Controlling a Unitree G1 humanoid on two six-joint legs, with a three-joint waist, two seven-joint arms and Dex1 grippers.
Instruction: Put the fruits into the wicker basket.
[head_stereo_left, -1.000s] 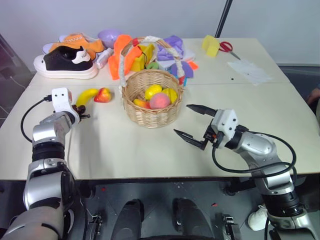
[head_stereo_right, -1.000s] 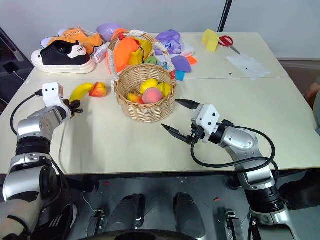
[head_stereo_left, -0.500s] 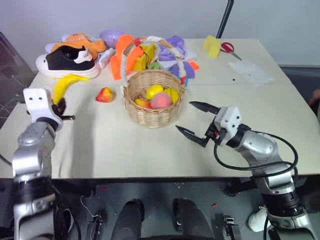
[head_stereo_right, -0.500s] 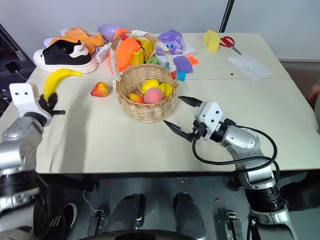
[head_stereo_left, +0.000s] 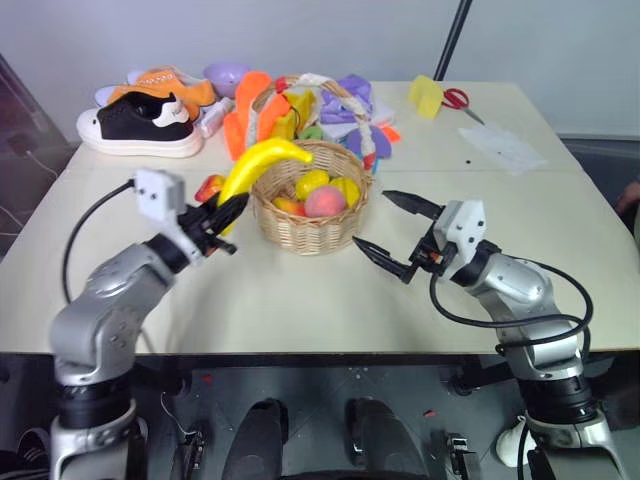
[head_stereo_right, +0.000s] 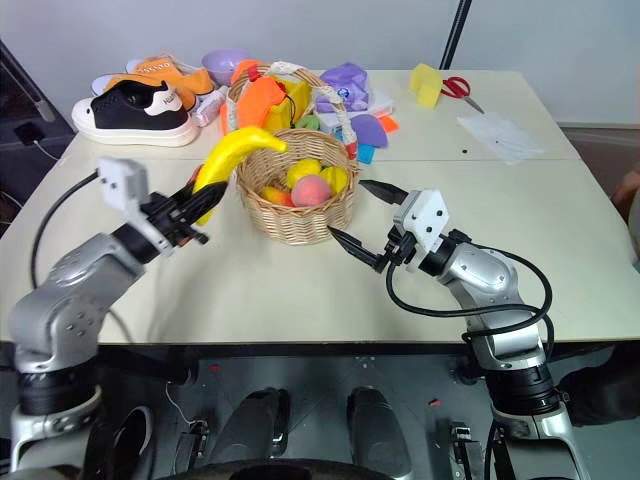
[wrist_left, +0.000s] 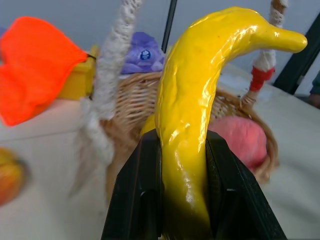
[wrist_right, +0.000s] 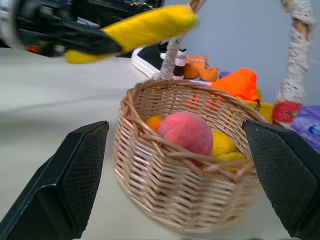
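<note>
Yellow banana (wrist_left: 187, 125) clamped between left jaws.

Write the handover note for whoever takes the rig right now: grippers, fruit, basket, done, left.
Left gripper: shut on the banana, held at the wicker basket's rim.
Right gripper: open, empty, beside the basket.
Done: peach and yellow fruits lie in the basket.
Left: drop the banana in, then fetch the red-and-yellow fruit on the table behind the left gripper.
</note>
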